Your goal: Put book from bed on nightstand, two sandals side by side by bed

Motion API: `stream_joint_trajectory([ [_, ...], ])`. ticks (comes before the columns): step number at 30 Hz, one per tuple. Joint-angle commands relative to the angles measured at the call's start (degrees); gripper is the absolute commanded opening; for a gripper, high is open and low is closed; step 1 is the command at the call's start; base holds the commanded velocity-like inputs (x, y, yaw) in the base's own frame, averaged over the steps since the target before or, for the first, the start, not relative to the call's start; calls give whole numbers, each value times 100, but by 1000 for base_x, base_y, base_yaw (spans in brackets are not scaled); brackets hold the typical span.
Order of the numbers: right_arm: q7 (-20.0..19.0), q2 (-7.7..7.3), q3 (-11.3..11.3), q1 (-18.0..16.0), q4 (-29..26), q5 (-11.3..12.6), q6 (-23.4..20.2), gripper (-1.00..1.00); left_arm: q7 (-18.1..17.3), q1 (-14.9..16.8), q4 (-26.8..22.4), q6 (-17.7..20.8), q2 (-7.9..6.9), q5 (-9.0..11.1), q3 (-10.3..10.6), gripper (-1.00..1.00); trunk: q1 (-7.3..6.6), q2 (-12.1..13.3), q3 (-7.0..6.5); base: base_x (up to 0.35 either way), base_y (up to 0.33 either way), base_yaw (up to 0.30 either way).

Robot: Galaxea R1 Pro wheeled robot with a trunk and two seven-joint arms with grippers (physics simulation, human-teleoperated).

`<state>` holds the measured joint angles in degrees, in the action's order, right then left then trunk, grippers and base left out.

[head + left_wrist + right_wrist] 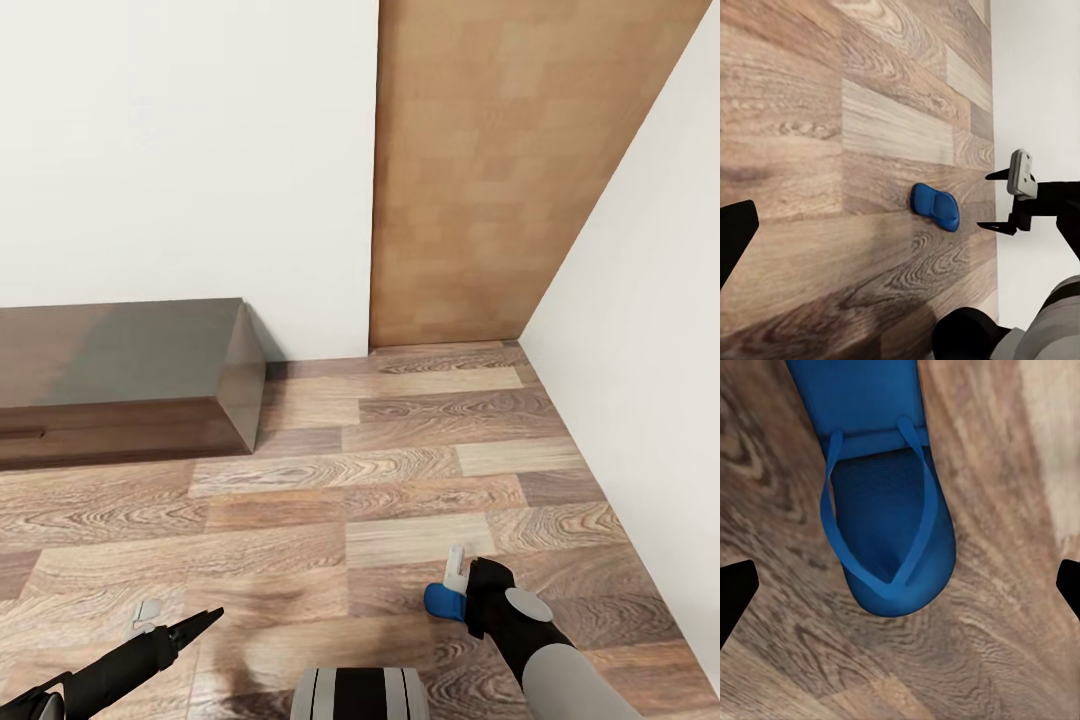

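One bright blue sandal [889,532] lies flat on the wood-plank floor, thong straps up. My right gripper [900,589] hovers just above it, open wide, with a fingertip on either side of the toe end and neither touching it. In the head view the sandal [441,600] peeks out from under the right gripper [455,585] at the lower right. The left wrist view shows the sandal [935,206] on the floor below the right gripper [986,200]. My left gripper [172,622] hangs open and empty over bare floor at the lower left. The book, bed and nightstand are out of view.
A low, long dark-brown wooden unit [130,385] stands against the white wall at the left. A light wooden door [480,180] fills the corner ahead. A white wall [650,330] runs close along the right of the sandal. Bare floor [380,480] lies between.
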<state>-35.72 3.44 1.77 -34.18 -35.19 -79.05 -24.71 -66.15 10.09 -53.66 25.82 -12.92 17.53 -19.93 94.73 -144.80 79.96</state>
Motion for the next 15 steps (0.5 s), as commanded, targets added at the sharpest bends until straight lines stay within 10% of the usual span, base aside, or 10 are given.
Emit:
stream_joint_trajectory([
  [1, -41, -1, 15, -1, -10, -39, -16, 100, -13, 2, -1, 57, 0, 23, -2, 100, -1, -1, 4, 3, 0, 0],
  [15, -41, -1, 15, -1, -11, -38, -18, 100, -12, 2, 2, 63, 0, 23, 7, 100, 14, -10, 137, 0, 0, 0],
])
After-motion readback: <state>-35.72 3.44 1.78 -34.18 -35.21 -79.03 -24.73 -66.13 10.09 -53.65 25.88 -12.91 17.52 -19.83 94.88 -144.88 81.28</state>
